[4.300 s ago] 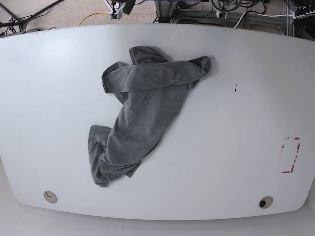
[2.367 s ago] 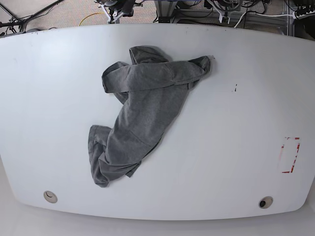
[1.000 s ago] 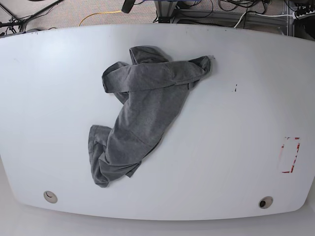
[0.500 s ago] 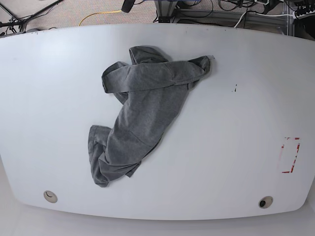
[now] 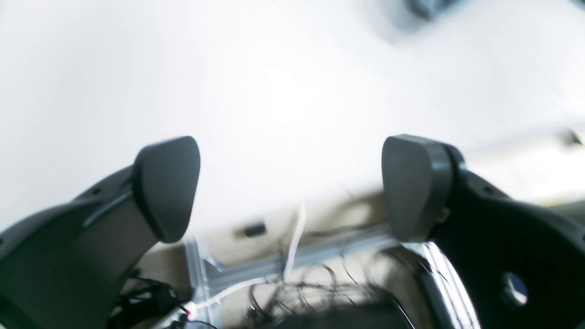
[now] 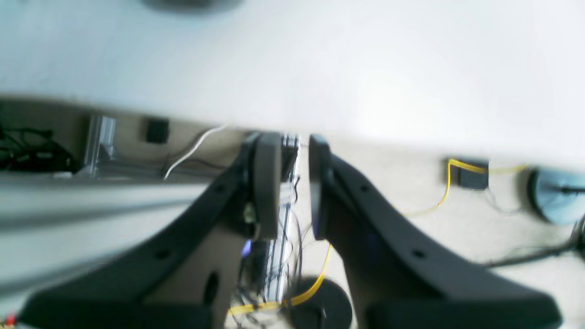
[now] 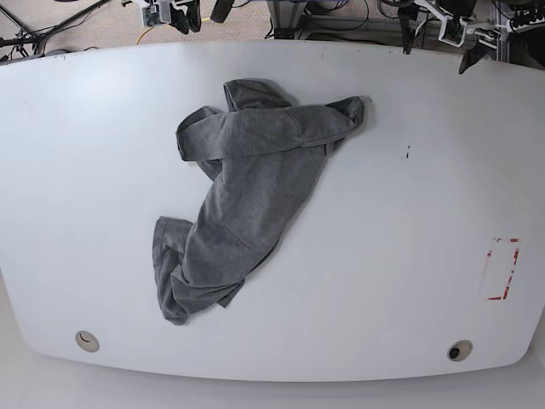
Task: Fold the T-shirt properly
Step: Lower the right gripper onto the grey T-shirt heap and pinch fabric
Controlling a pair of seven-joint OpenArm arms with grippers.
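Observation:
The heather-grey T-shirt (image 7: pixel 247 187) lies crumpled in a long diagonal heap on the white table (image 7: pixel 409 221), bunched at its far end and trailing toward the near left. My left gripper (image 5: pixel 292 187) is open and empty, with its fingers (image 5: pixel 167 187) wide apart. It hangs beyond the table's far edge at the top right of the base view (image 7: pixel 451 25). My right gripper (image 6: pixel 291 183) is shut and empty, with only a narrow slit between the fingers. It is beyond the far edge at the top left (image 7: pixel 170 13). Both grippers are far from the shirt.
A red-marked rectangle (image 7: pixel 501 268) is on the table near its right edge. A small black mark (image 7: pixel 406 154) lies right of the shirt. Round holes sit at the near left (image 7: pixel 86 341) and near right (image 7: pixel 460 350). Cables and frame rails (image 7: pixel 341 21) lie behind the table.
Both grippers have come into the base view at the table's far edge, one at each top corner. The T-shirt has not moved.

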